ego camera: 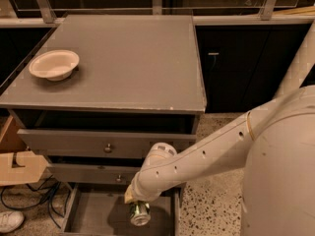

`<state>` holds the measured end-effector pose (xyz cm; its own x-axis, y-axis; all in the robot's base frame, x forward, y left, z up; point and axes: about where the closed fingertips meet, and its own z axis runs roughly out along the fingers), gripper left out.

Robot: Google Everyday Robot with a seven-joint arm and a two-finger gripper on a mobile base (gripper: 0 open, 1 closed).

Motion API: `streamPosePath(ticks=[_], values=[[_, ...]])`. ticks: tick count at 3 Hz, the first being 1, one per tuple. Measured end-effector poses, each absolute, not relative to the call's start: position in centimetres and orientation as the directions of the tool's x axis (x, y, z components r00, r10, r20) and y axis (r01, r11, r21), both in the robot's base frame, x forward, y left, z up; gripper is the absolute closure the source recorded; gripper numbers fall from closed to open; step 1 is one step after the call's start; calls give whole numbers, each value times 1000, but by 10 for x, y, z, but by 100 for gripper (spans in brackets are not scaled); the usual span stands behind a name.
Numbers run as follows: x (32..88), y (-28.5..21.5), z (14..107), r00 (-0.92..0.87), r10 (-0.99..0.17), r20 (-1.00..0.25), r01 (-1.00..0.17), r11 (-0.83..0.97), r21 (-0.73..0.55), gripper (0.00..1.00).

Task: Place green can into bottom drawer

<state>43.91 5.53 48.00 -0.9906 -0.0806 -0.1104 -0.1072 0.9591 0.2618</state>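
The green can [140,213] hangs tilted, its shiny silver end toward the camera, over the right part of the bottom drawer [91,213]. That drawer is pulled out, showing its grey floor and side walls. My gripper [134,200] sits at the end of the white arm reaching in from the right, just below the middle drawer front, and is shut on the can's upper end. The wrist hides most of the fingers.
A cream bowl [54,64] sits on the grey cabinet top [133,63] at the left. Two upper drawers with round knobs [109,148] stand slightly open above the gripper. A cardboard box [19,168], cables and a white shoe [10,221] lie on the floor at the left.
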Motion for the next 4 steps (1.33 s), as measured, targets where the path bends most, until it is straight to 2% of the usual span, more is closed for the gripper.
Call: streamPosePath(ticks=[1,4], values=[[450,43,467,-992,27,-122,-8,961,276,100],[452,55,423,-998,9,-63,-11,951,308,100]])
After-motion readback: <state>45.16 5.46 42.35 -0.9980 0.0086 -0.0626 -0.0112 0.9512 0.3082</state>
